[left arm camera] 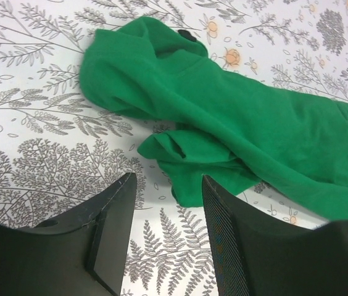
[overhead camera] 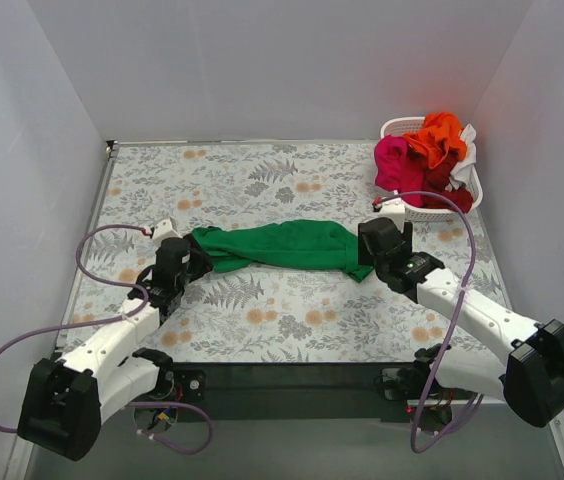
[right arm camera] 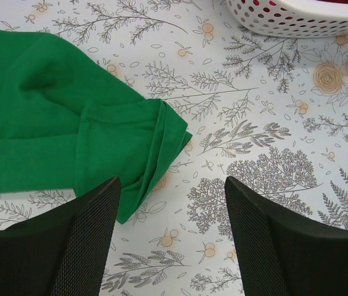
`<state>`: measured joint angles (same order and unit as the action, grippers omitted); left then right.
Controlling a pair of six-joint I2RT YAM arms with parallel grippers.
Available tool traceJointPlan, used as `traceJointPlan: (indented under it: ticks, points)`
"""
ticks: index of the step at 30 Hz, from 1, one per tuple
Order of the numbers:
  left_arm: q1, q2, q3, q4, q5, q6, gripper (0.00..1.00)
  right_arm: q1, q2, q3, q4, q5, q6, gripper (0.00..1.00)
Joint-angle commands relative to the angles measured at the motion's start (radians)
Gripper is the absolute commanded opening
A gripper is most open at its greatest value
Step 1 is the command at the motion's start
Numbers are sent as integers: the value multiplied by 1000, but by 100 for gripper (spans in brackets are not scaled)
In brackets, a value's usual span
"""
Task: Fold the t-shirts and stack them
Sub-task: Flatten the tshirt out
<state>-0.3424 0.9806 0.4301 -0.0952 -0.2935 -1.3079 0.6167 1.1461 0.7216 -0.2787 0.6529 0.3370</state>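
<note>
Bases of the two arms sat at the near edge of the table (overhead camera: 262,180), which was covered in a pale floral print with grey ferns and small orange blossoms. From there both arms reached forward and inward, a purple cable (overhead camera: 79,258) looping beside the left one. The left gripper (overhead camera: 192,252) hung low at the left end of the green t-shirt (overhead camera: 282,245). In its wrist view its fingers were spread with nothing between them (left arm camera: 165,185) but bare print and a corner of green hem just ahead of the tips. The right gripper (overhead camera: 370,252) was at the shirt's opposite end, also spread wide (right arm camera: 173,185) and pinching nothing. A folded sleeve edge of the green t-shirt (right arm camera: 38,117) reached partway into the gap, close to the left finger. The shirt itself lay on the table between the two grippers as a long, rumpled band running left to right, bunched and creased rather than flat (left arm camera: 236,117). Farther back, at the far right corner, stood a white plastic basket (overhead camera: 432,212), its perforated wall showing at the top of the right wrist view (right arm camera: 285,21). Heaped in it were an orange t-shirt (overhead camera: 437,138), a magenta pink one (overhead camera: 394,160), a dark red one (overhead camera: 442,190) and a bit of white cloth (overhead camera: 467,150).
</note>
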Motion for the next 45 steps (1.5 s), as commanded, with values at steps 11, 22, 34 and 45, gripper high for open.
traceJointPlan:
  ticks: [11,22,34,45]
  points:
    - [5,191,105,-29,-22,38,43,-2,-55,-13,33,2,-6,63]
    - [19,236,124,28,-42,78,37,-3,-54,-16,41,-1,-12,64]
    - [34,296,118,69,-33,85,32,-3,-56,-14,41,-6,-13,64]
    - [37,351,128,83,-35,85,13,-3,-57,-19,42,-9,-13,64]
